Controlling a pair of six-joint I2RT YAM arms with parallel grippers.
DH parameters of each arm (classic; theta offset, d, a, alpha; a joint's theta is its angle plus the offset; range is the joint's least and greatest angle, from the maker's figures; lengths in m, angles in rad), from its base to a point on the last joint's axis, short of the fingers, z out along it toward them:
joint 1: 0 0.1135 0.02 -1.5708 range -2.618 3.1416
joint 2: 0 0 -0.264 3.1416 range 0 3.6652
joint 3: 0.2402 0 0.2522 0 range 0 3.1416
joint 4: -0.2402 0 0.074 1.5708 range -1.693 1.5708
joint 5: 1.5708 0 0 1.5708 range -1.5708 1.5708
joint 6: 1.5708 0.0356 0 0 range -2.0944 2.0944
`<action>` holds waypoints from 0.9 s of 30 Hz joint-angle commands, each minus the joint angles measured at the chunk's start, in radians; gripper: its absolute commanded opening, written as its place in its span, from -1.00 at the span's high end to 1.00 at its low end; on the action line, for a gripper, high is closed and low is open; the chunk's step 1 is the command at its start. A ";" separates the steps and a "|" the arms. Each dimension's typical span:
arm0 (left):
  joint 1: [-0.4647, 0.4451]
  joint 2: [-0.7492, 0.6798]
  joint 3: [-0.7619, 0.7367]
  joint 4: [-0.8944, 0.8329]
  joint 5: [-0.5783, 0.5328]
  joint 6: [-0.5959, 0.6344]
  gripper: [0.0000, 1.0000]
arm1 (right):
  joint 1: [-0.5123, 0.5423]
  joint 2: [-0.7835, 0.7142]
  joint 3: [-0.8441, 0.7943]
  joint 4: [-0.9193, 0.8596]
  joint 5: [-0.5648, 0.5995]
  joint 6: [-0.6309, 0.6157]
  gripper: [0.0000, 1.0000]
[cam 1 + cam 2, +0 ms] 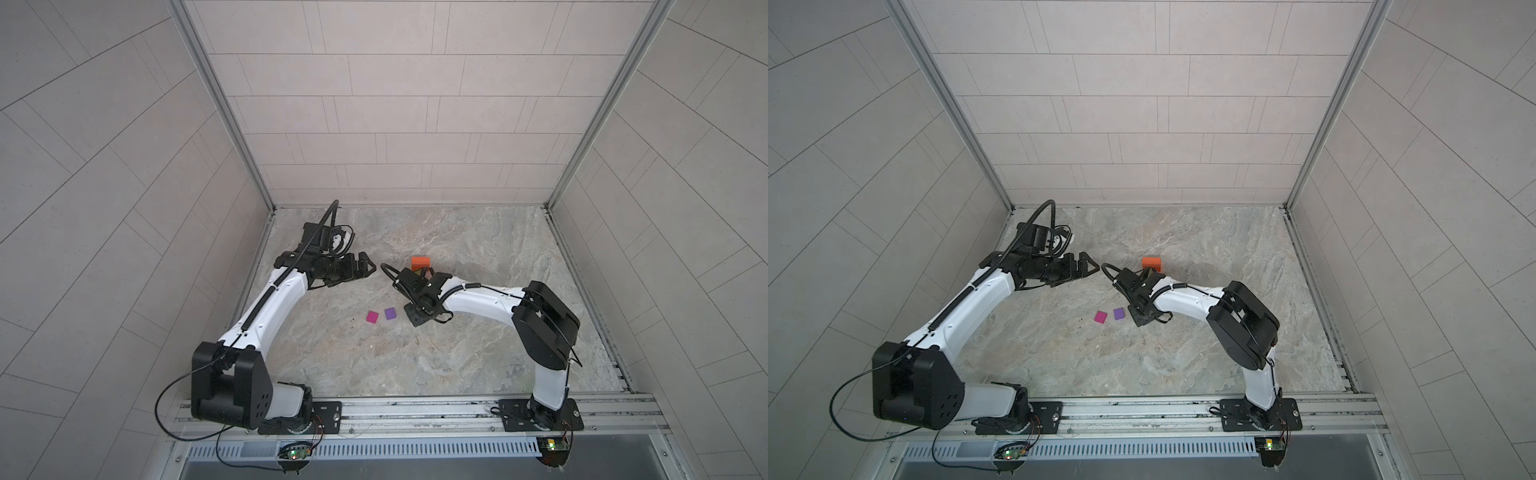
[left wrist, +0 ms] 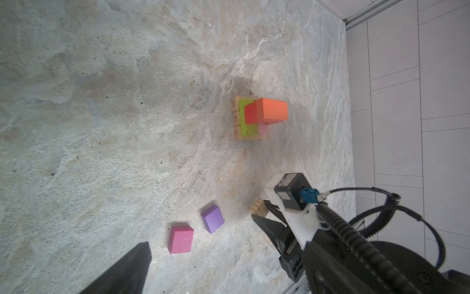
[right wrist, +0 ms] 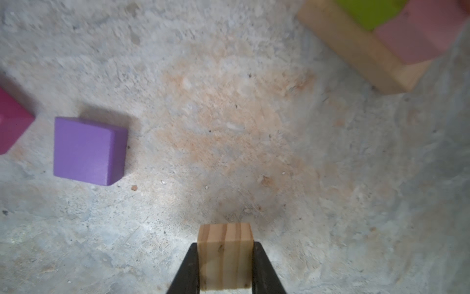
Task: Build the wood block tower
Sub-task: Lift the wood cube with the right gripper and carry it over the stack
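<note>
The tower [image 2: 259, 118] stands on the counter [image 2: 101, 127], an orange block [image 2: 272, 109] topmost. Near it, the right gripper [image 3: 225, 248] pinches a ridged tan block [image 3: 225, 264] beside the purple cube [image 2: 213, 219] and magenta cube [image 2: 180, 239]. The left gripper [image 1: 369, 268] is spread wide, empty.

Grey-beige marbled table [image 1: 457, 353], dotted with dark specks. Magenta cube [image 1: 372, 317] and purple cube [image 1: 390, 313] are laid flat near the middle, just beside each other, not touching. Three tan bars [image 2: 235, 117] are laid side by side farther back, touching, ends numbered. Ridged piece [image 2: 259, 207] is seen near the purple cube; table contact cannot be told.
</note>
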 commanded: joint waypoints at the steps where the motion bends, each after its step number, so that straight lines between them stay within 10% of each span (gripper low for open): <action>1: 0.010 -0.006 -0.009 -0.015 0.002 0.005 -1.00 | -0.008 -0.053 0.041 -0.086 0.053 0.046 0.51; 27: 0.009 -0.006 -0.009 -0.016 0.000 0.007 -0.99 | -0.158 0.037 0.454 -0.314 0.083 0.248 0.55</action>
